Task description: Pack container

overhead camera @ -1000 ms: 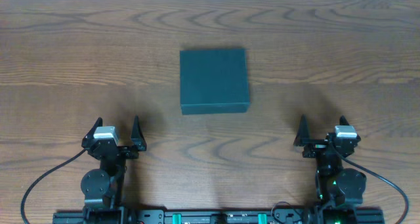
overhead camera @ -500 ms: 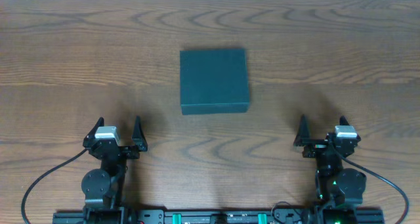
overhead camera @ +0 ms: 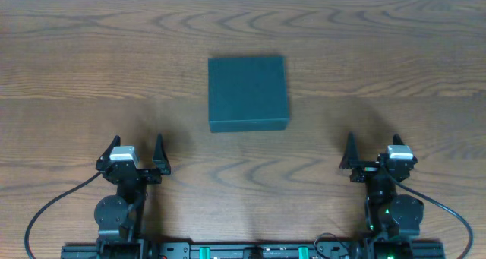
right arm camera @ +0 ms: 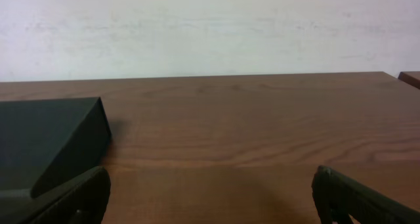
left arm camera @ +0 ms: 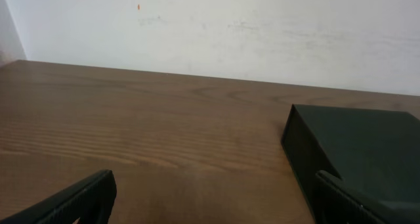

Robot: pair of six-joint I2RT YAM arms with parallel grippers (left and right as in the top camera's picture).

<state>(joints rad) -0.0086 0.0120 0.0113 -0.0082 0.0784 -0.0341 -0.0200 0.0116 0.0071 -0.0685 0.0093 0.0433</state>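
Just one dark green container (overhead camera: 248, 93) rests ahead, between the left end effector (overhead camera: 137, 142) and right end effector (overhead camera: 372, 138), both spread wide.

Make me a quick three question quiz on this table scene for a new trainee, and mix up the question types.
1. True or false: the container stands open.
2. Multiple choice: the left gripper is A) shut on the container, B) open and apart from it, C) out of view.
3. Fill in: the right gripper has its jaws ____.

Key: 1 false; 2 B; 3 open.
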